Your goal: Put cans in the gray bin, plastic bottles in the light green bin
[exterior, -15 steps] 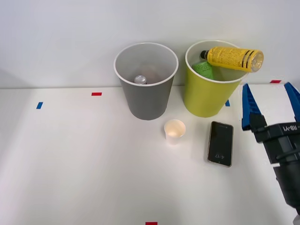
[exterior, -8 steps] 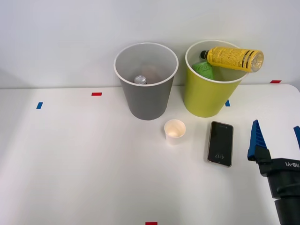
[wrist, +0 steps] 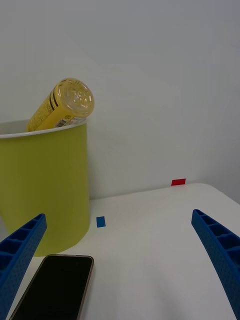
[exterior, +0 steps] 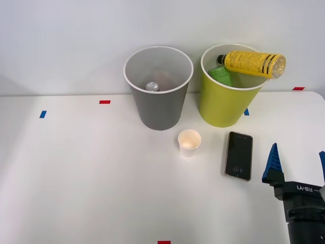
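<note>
Clear plastic bottle [exterior: 252, 63] wrapped in a yellow label with black print, small black cap at its left end, lying across the white rim of the light green bin [exterior: 223, 105], tilted, its clear base jutting past the rim on the right; seen in the wrist view [wrist: 62, 105] end-on, round ridged base toward the camera, resting on the bin's [wrist: 42, 190] rim. A green item [exterior: 220, 75] showing inside that bin beneath the bottle. To the left, just beside it, the gray bin [exterior: 158, 109], white-rimmed and pale inside, with the round silver top of a can [exterior: 152, 86] down at the bottom. Both bins standing at the far side of the white surface [exterior: 91, 173]. Nearer, a small white paper cup [exterior: 189, 142] upright, and to its right a black smartphone [exterior: 238, 155] lying flat, screen up.

Right pincer [exterior: 297, 162] low at the near right corner, over the surface, right of the phone and well apart from the bins; blue ribbed fingers [wrist: 20, 250] spread wide, nothing between them, pointing toward the far wall. Black wrist housing just behind the fingers.
</note>
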Action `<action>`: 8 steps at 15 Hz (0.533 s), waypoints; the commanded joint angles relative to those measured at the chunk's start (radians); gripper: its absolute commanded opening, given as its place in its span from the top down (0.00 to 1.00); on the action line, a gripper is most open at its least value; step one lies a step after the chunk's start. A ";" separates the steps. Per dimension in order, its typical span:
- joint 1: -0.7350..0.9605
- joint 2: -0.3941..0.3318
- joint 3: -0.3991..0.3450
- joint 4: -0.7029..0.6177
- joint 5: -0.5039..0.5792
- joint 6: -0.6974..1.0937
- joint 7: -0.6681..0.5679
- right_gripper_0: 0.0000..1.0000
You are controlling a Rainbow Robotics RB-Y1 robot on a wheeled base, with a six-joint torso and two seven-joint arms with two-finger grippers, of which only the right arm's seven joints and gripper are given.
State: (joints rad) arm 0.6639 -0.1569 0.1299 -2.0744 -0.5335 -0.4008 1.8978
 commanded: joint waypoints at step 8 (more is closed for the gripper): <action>-0.058 0.040 -0.093 0.266 0.504 -0.227 -0.453 0.00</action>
State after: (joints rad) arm 0.6043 -0.1057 0.0412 -1.8369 -0.0630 -0.5932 1.4343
